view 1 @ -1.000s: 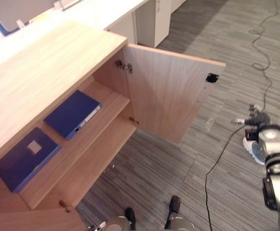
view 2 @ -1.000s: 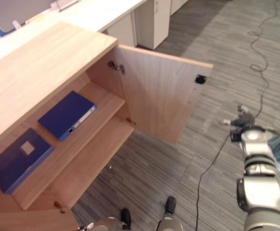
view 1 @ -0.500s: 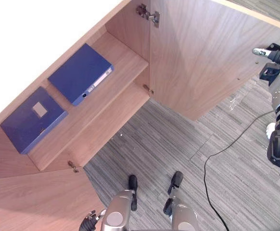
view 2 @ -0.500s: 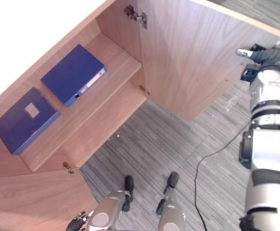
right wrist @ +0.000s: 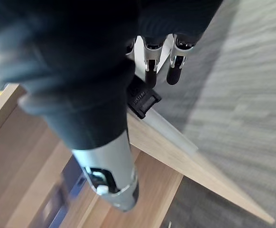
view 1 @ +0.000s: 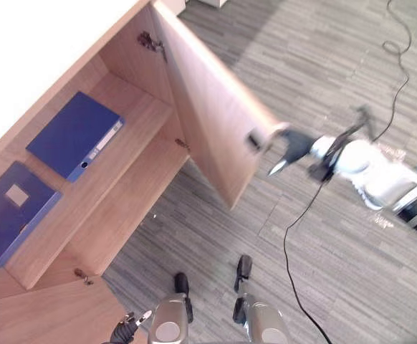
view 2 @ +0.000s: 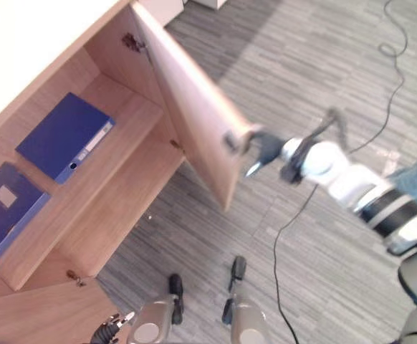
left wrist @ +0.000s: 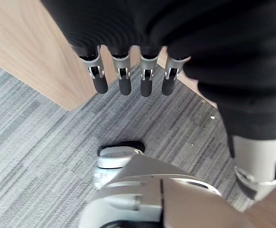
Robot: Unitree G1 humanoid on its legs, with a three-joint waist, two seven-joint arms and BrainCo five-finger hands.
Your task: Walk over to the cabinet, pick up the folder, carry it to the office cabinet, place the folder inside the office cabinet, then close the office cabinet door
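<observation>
Through the head's eyes, a blue ring binder [view 1: 72, 135] and a blue labelled folder [view 1: 8, 215] lie flat on the office cabinet's shelf [view 1: 138, 118], so the placing looks done. The right hand [view 1: 289, 147] is at the free edge of the half-open door [view 1: 208, 122]. Its wrist view shows fingers [right wrist: 176, 69] straight by the black catch [right wrist: 140, 99], gripping nothing, so the closing is unfinished; the left wrist view shows the left hand [left wrist: 121, 71] hanging loose and empty.
</observation>
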